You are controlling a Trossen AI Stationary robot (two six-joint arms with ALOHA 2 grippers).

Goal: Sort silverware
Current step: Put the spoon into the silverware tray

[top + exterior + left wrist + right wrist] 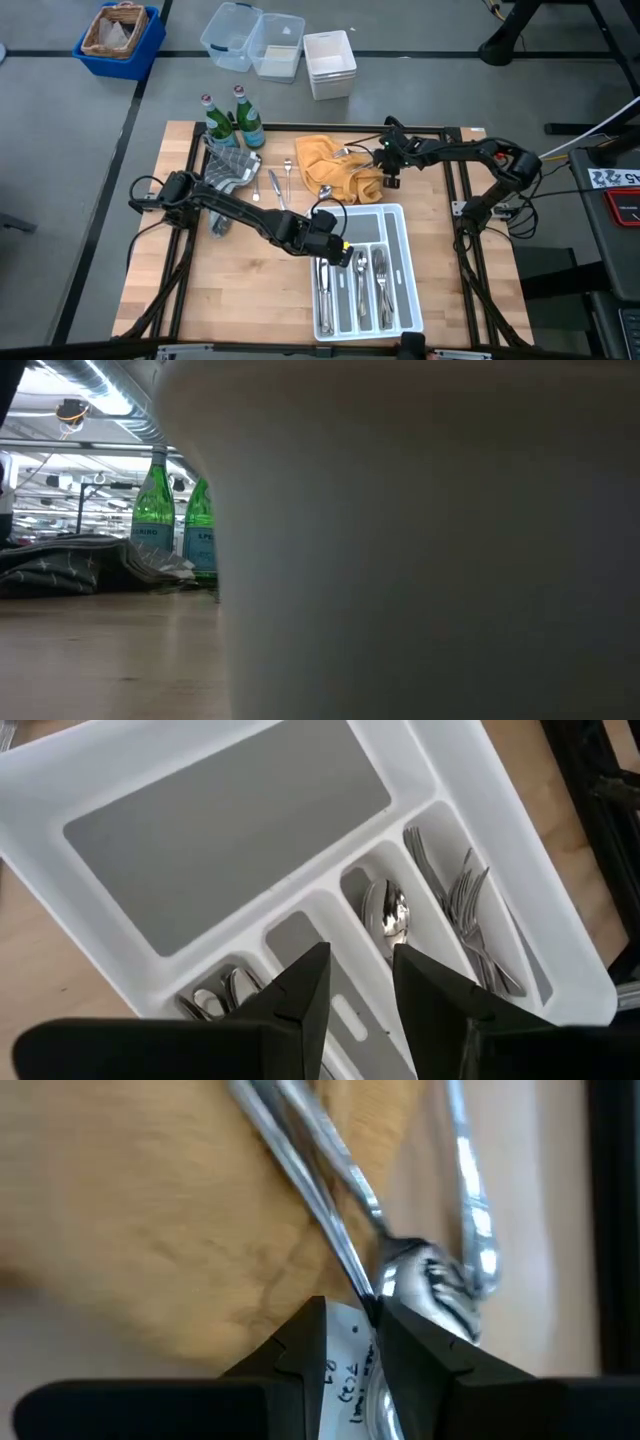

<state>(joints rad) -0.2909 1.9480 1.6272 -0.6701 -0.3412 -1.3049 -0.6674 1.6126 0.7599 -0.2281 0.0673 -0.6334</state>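
Observation:
The white tray point(395, 215) lies at the table's near right and holds sorted silverware point(360, 278). The left wrist view shows spoons point(390, 915) and forks point(465, 910) in its slots. My left gripper point(335, 247) hangs over the tray's left slots, open and empty point(360, 975). My right gripper point(385, 160) is over the yellow cloth point(330, 165) at the far middle, part open at a slim silver handle point(330, 1210). More silverware point(465, 1190) lies on the cloth. Loose pieces point(272, 185) lie on the wood left of the cloth. My right gripper holds nothing yet. The fingers lie across the handle and come down at the cloth from the table's right.
Two green bottles point(230, 122) stand at the far left beside a grey cloth point(230, 170), and both show in the low view point(155, 510). The tray's white wall point(430, 540) fills most of the low view. Plastic bins point(265, 45) stand beyond the far edge.

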